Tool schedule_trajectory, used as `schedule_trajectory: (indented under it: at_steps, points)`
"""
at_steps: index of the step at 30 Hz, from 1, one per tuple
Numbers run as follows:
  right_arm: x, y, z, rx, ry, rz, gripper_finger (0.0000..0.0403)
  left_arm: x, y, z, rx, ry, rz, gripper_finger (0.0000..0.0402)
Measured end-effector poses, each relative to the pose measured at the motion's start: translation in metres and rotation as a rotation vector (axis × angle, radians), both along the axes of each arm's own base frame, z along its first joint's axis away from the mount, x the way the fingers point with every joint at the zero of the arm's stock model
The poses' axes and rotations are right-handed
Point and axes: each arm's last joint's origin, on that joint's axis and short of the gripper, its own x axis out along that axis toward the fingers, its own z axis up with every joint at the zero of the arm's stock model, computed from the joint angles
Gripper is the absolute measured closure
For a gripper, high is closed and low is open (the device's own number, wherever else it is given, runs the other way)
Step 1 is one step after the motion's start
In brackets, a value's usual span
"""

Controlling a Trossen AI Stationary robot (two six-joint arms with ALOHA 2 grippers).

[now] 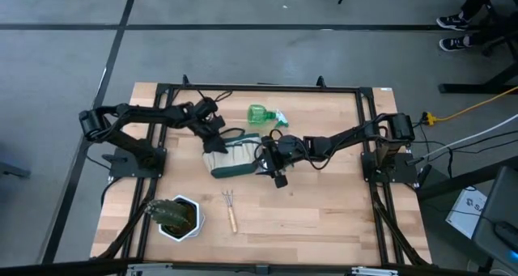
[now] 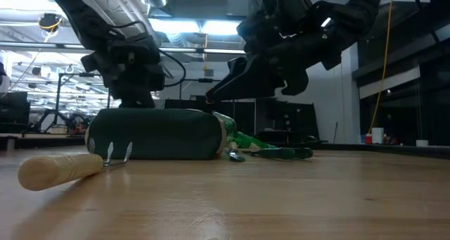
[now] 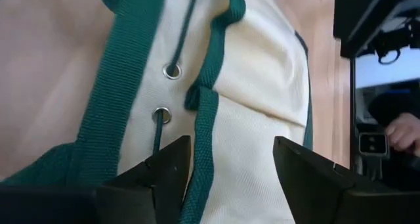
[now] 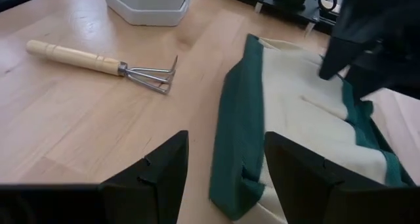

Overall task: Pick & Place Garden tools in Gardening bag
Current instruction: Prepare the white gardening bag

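Note:
The cream gardening bag (image 1: 235, 157) with dark green trim lies on its side mid-table. My left gripper (image 3: 230, 175) is open right over the bag's upper cloth at its far-left end, its fingers on either side of a green trim strip (image 3: 200, 119). My right gripper (image 4: 226, 175) is open just above the bag's right end, with the green edge (image 4: 236, 138) between its fingers. The green spray bottle (image 1: 263, 114) lies beyond the bag. The wooden-handled rake (image 1: 230, 210) lies in front of it. The trowel is out of view; what look like the shears lie by the bag's right end. My left gripper comes at the bag from above with open fingers (image 3: 164, 178) astride the green trim strip by the eyelets (image 3: 172, 71). I cannot tell whether the fingers touch the cloth. My right gripper touches nothing.
A white pot with a green plant (image 1: 178, 218) stands at the near left corner. The black frame rails (image 1: 259, 88) run along the table's sides. Bare wood (image 1: 316, 211) lies to the near right. A person's hand (image 3: 403, 132) shows beyond the table.

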Motion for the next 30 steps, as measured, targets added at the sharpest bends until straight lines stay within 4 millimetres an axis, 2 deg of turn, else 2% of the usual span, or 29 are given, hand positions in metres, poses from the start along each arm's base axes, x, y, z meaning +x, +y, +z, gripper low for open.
schedule_trajectory:
  at_steps: [4,7,12,15,17,22,30]
  points:
    - [0.0,-0.004,0.0,-0.001,0.0,-0.01,0.0199,0.003,-0.007,0.0,-0.001,0.002,-0.031,0.021]
    - [0.0,-0.006,0.0,-0.001,-0.001,-0.017,0.0199,0.004,-0.011,0.0,-0.009,0.007,-0.051,0.0239]
    - [0.003,-0.011,0.004,0.033,0.003,-0.076,0.0199,0.005,-0.015,-0.001,-0.016,0.021,-0.07,0.0314]
    - [0.01,-0.013,0.013,0.089,0.003,-0.053,0.0199,0.005,-0.017,-0.001,-0.013,0.019,-0.08,0.0369]
    - [0.013,-0.014,0.017,0.139,0.031,-0.023,0.02,0.005,-0.017,-0.001,-0.011,0.02,-0.08,0.0392]
    - [0.021,-0.015,0.032,0.271,0.06,0.072,0.0222,0.008,-0.012,0.004,0.098,0.064,-0.059,0.0398]
    - [0.024,-0.009,0.034,0.315,0.039,0.128,0.0281,0.021,0.0,0.047,0.323,0.178,-0.118,0.0398]
